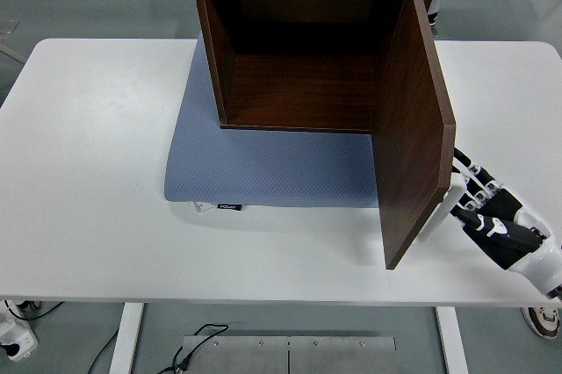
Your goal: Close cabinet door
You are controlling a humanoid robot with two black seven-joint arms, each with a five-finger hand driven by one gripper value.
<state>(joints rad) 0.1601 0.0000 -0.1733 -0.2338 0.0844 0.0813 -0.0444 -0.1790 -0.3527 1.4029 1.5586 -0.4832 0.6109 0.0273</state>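
Table edge: the near edge of the white table (88,216) runs along the bottom of the view, below and to the left of the right hand.
Right hand: the right hand (492,214) comes in from the right edge, low over the table, with the black and white fingers (475,187) stretched out toward the left and holding nothing.
Fingertips: the tips reach the outer face of the cabinet door at its free edge; they are partly hidden behind that edge, so I cannot tell if they press on it or only stand just beside it.
Cabinet door: the cabinet door (413,133) is directly to the left of the hand, wide open, standing out from the right side of the cabinet toward the near edge of the table.
Mat: a blue-grey mat (263,168) lies on the table to the left of the hand, beyond the door, with a small dark label (230,207) at its near edge.
Cabinet: the brown wooden cabinet (307,40) stands on the far part of the mat, farther away than the hand and to its left; its open front faces the robot and the inside is dark and bare.
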